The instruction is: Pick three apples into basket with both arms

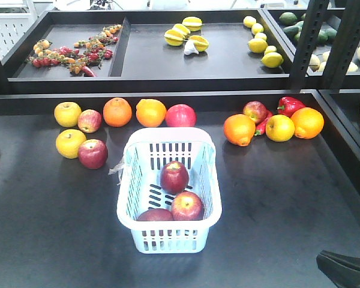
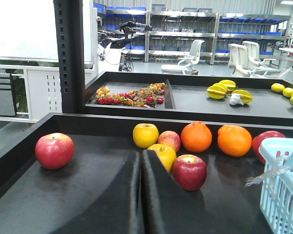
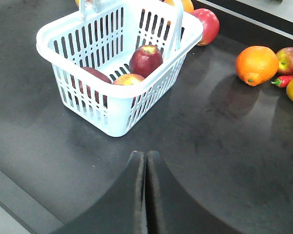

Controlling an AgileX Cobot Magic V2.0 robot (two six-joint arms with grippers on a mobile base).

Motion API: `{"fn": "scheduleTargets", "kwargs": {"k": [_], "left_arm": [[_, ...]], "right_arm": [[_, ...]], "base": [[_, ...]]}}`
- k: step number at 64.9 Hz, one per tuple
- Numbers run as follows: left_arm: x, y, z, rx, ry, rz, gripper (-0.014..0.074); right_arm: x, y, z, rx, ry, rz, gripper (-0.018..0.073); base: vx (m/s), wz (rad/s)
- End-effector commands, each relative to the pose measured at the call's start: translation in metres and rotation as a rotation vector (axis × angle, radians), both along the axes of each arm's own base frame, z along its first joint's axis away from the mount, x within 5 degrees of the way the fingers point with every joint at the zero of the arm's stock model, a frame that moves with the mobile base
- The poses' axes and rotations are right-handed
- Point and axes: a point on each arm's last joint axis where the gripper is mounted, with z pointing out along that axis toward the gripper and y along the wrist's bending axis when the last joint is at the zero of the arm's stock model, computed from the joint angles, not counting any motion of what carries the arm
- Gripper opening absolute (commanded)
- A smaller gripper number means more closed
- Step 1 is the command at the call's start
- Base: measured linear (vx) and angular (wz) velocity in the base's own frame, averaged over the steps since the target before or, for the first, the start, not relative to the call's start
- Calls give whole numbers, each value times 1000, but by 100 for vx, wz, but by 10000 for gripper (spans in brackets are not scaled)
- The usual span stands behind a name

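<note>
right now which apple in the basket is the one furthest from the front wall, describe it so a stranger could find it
Start at the pale blue basket in the middle of the dark table. Three red apples lie in it: two side by side against its near wall, one alone behind them. That lone apple is the one, darker red, stem end up with a yellowish patch.

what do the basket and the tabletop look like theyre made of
The basket looks like moulded plastic, pale blue-white with a slight gloss; its even slots and thin walls suggest so. The tabletop is a dark, smooth, semi-matte sheet showing soft reflections of the fruit; whether laminate, rubber or coated metal, I cannot tell.
</note>
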Motion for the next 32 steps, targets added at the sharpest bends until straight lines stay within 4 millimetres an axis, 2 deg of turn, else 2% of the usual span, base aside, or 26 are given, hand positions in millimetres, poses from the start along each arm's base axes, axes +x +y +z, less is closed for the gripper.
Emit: {"fn": "scheduleTargets", "kwargs": {"k": [1, 32], "left_arm": [[-1, 0, 0, -24, -80, 0, -6], [-1, 0, 1, -17, -80, 0, -6]], "right_arm": [[4, 1, 13, 36, -78, -7, -4], [4, 1, 13, 36, -78, -7, -4]], "base": [[0, 0], [0, 0]]}}
